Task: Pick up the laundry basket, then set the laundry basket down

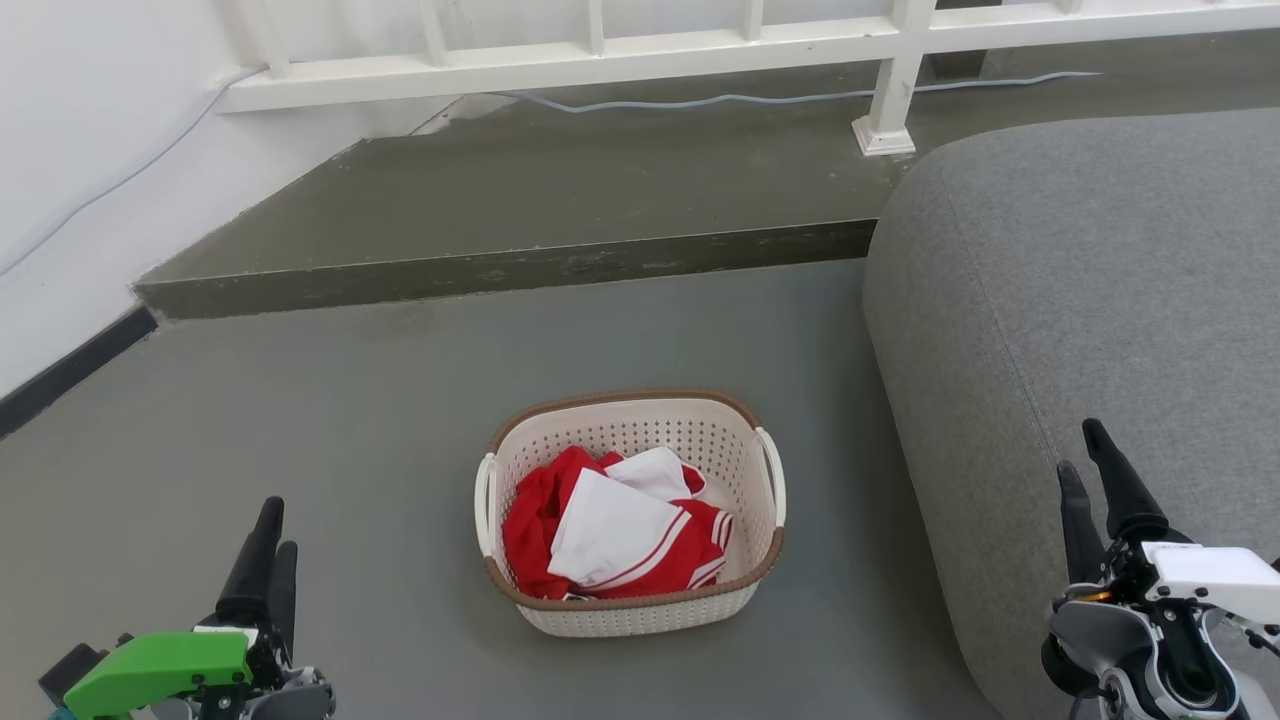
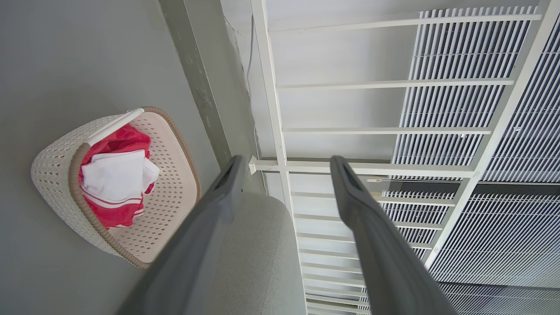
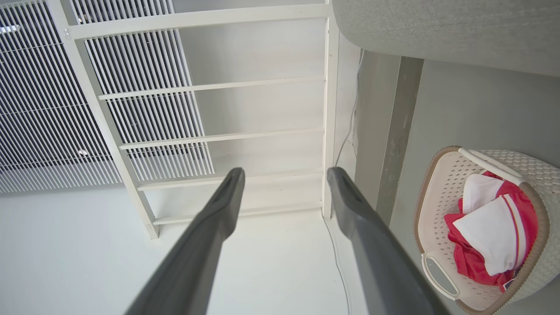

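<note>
the laundry basket (image 1: 640,612) is a small cream-white tub with rounded corners, walls pierced with little holes, a brown woven-look band round the rim and a white handle on each side; red and white clothes (image 1: 612,530) lie crumpled in it. it stands upright on the grey floor (image 1: 330,450), bare floor on every side, with the grey sofa (image 1: 1080,300) near its right and a dark step (image 1: 500,268) well beyond. the left fingers (image 1: 272,545) and right fingers (image 1: 1076,500) are spread apart, grasping nothing, well clear of the laundry basket on either side
</note>
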